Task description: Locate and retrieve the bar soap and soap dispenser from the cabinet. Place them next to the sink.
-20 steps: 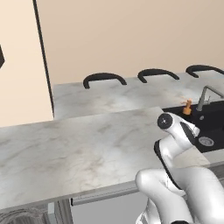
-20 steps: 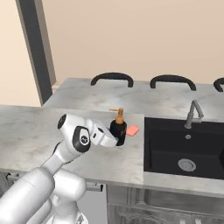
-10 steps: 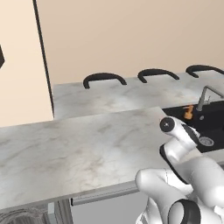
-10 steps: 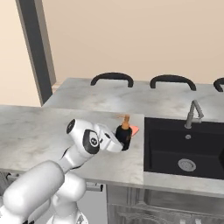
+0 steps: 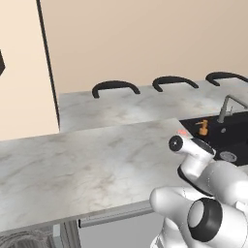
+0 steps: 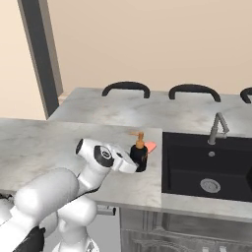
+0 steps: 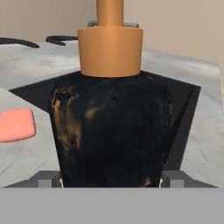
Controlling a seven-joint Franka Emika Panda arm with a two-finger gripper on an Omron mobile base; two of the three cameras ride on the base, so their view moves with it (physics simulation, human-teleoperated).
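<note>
Beside the sink [image 6: 206, 170]: gripper [image 6: 134, 161] clamped around upright soap dispenser [image 7: 111, 131] above the marble counter, bar soap [image 7: 16, 124] lying just beside.

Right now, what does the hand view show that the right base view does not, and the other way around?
Hand view alone: orange blotches on the soap dispenser body, seen close between the tool's fingertips. Right base view alone: the sink drain and a dark post at the far left. Both: the dispenser, the pink bar soap beside it, and the marble counter.
</note>
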